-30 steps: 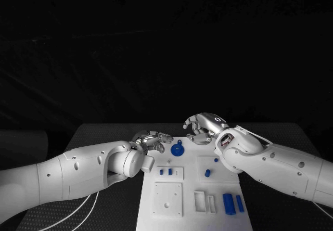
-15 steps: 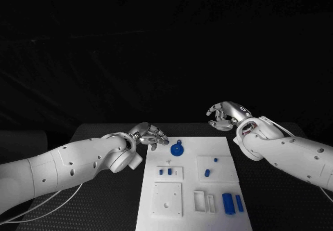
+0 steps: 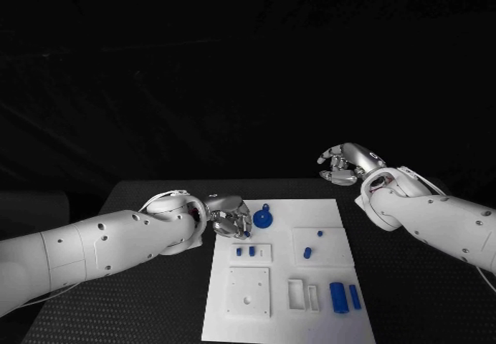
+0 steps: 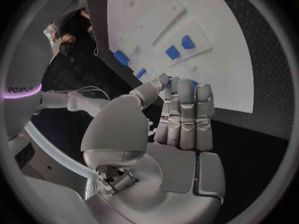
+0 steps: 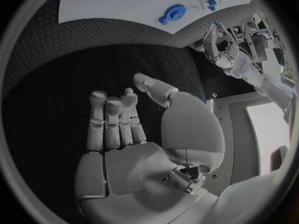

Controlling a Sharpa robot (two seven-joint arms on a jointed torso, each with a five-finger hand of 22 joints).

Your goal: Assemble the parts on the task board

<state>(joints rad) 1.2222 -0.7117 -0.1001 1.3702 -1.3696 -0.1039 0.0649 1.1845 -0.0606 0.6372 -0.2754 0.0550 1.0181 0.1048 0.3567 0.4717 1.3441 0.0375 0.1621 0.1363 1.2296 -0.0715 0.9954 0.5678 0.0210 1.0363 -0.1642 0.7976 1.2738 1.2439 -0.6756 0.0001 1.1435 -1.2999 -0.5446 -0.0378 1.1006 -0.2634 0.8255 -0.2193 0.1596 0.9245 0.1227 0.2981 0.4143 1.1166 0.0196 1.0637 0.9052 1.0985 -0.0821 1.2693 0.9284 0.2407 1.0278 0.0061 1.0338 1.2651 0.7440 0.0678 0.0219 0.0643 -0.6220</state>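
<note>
The white task board lies in the middle of the table. A round blue part sits near its far left corner, also seen from the right wrist. Small blue pegs stand in a left block, another peg in a right block, and two blue cylinders lie near the front right. My left hand hovers at the board's left edge beside the round part, its fingers curled and holding a small blue peg. My right hand hangs beyond the far right corner, loosely bent and holding nothing.
A flat white block and a slotted white block sit on the board's near half. Black table mat runs along both sides of the board. My left forearm lies over the table's left part.
My right hand has drawn back from above the round blue part to beyond the board's far right corner. My left hand has moved along the board's left edge.
</note>
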